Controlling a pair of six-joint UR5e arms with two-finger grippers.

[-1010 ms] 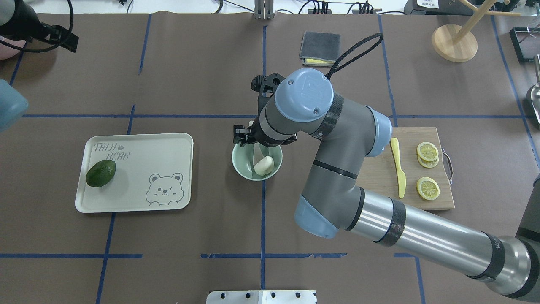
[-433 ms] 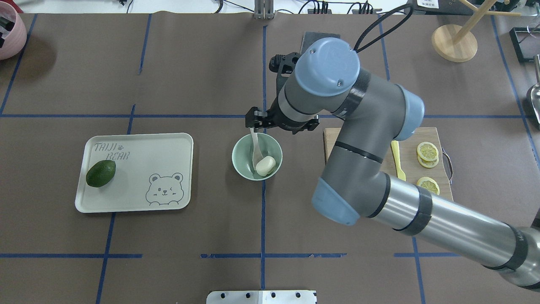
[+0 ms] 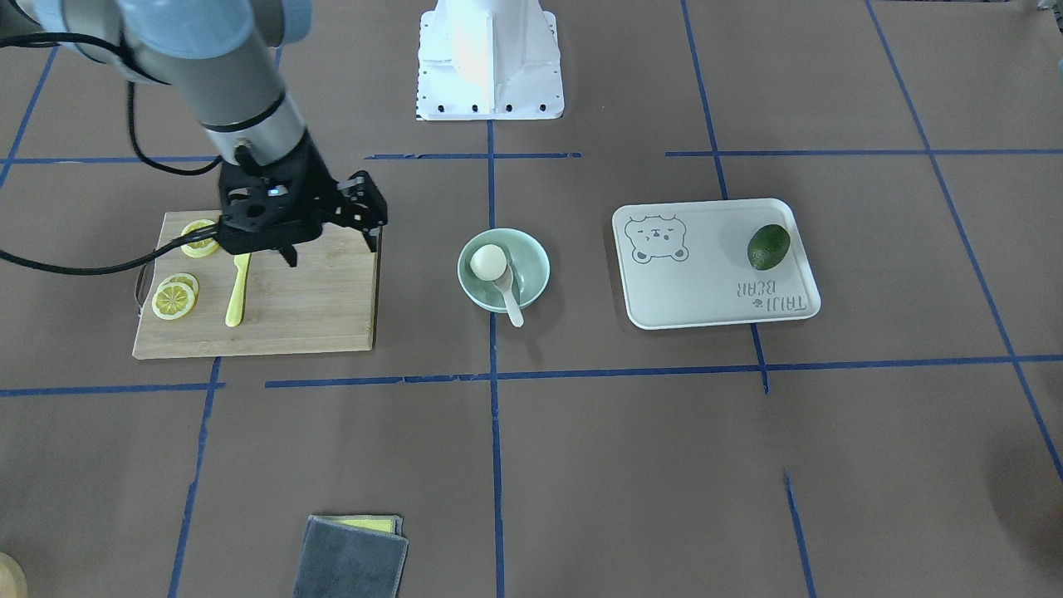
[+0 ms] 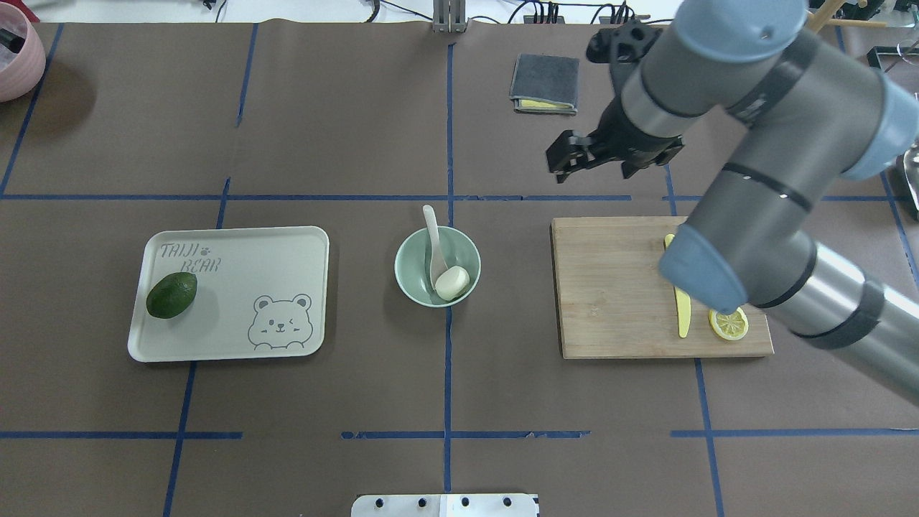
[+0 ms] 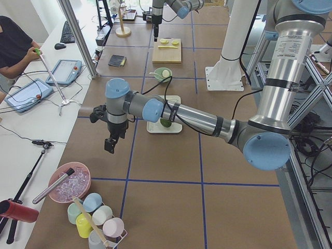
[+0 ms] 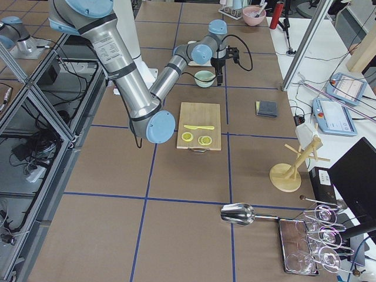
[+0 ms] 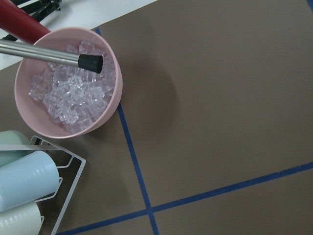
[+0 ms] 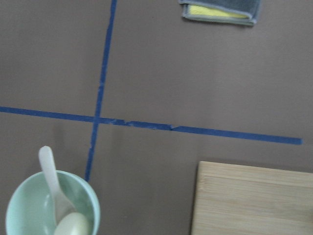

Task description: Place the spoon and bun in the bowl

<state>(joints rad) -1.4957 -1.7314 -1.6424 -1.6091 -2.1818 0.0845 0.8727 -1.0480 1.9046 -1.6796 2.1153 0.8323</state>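
Observation:
The mint-green bowl [image 4: 415, 248] stands at the table's middle. The white bun [image 4: 452, 282] lies inside it. The cream spoon [image 4: 433, 240] rests with its scoop in the bowl, beside the bun, and its handle leans out over the far rim. All three also show in the front view: bowl [image 3: 531, 259], bun [image 3: 488, 262], spoon [image 3: 509, 297]. My right gripper [image 4: 565, 162] is open and empty, raised over bare table to the right of and beyond the bowl. My left gripper [image 5: 110, 145] shows only in the left side view, far from the bowl; it is open and empty.
A bear tray [image 4: 287, 262] with an avocado [image 4: 171, 294] lies left of the bowl. A wooden board [image 4: 610, 287] with a yellow knife [image 4: 683, 319] and lemon slices [image 4: 728, 324] lies right. A grey cloth [image 4: 546, 81] lies beyond. A pink bowl of ice [image 7: 66, 88] is under the left wrist.
My right gripper let go of the spoon, which stays in the bowl, and moved up and away to the right and far side. The left arm left the overhead view.

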